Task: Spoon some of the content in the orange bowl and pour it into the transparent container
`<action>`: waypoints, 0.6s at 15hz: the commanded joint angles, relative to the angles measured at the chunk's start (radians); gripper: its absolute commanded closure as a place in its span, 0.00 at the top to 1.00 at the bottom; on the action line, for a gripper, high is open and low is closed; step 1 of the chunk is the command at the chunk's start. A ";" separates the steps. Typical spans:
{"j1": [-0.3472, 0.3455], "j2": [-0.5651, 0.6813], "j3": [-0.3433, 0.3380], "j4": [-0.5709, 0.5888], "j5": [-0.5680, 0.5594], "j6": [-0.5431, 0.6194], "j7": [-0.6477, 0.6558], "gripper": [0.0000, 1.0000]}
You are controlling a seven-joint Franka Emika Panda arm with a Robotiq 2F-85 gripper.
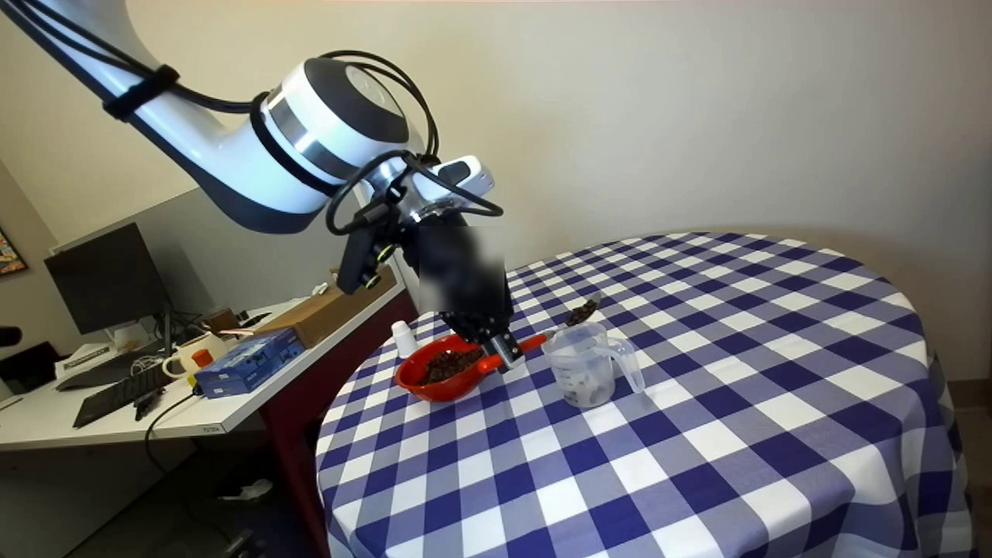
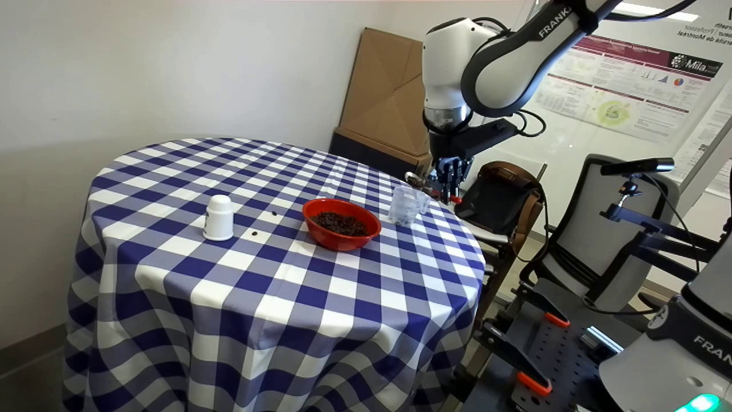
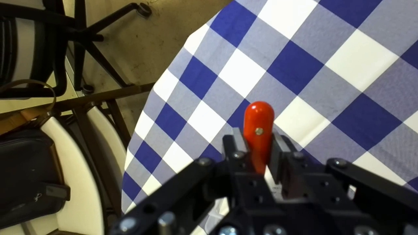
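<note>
gripper (image 3: pixel 259 143): clamped on spoon (image 1: pixel 535 341) | spoon: loaded, by rim of cup (image 1: pixel 573 368), contact unclear | bowl (image 2: pixel 343 242): near cup, apart | risk: if we tip before centring over cup, bits (image 1: pixel 582 311) may spill outside

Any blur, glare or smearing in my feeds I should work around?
In an exterior view, a square blurry patch covers part of the gripper; in an exterior view, the clear cup looks faint against the checked tablecloth; in the wrist view, a small glint shows on the red handle.

Loaded spoon (image 1: pixel 535 342) in clamped jaws, near the transparent container (image 1: pixel 577 366).
</note>
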 commanded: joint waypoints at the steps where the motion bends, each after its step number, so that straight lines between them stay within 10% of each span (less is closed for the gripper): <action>1: 0.010 0.001 0.007 0.014 -0.038 -0.032 0.038 0.10; 9: 0.013 -0.001 0.018 0.013 -0.082 -0.051 0.066 0.10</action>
